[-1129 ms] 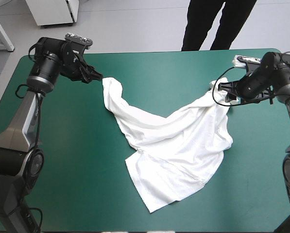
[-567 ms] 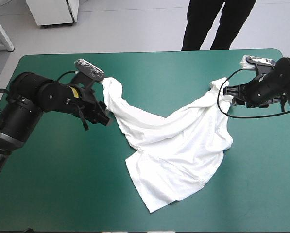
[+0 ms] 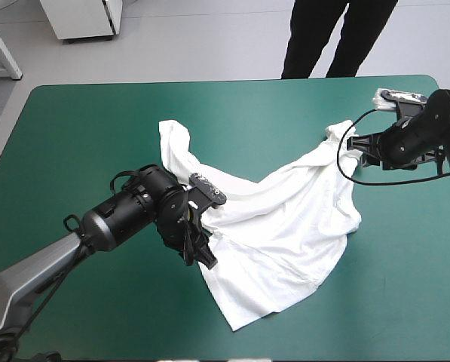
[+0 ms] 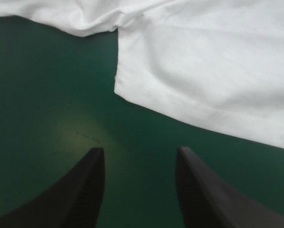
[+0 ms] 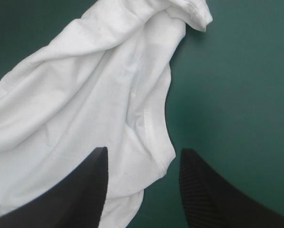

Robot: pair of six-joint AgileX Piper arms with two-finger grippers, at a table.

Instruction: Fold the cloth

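Note:
The white T-shirt [image 3: 277,226] lies crumpled across the middle of the table, one end stretched toward the far left and one toward the far right. My left gripper [image 3: 203,255] hovers at the shirt's left hem corner. In the left wrist view its fingers [image 4: 139,152] stand open over bare cover, with the hem corner [image 4: 127,90] just ahead of them. My right gripper [image 3: 358,153] sits at the shirt's far right end. It is open [image 5: 143,151], and a hemmed edge of the shirt [image 5: 153,137] lies well below its fingers.
The teal-green cover [image 3: 74,151] shows on every side of the shirt, widest at the left and the right. The table's right far corner [image 3: 428,79] is close behind my right gripper.
My left arm has swung from the shirt's far left end down to its left hem corner. The right gripper drew back slightly to the right earlier and has held since. The shirt has barely shifted.

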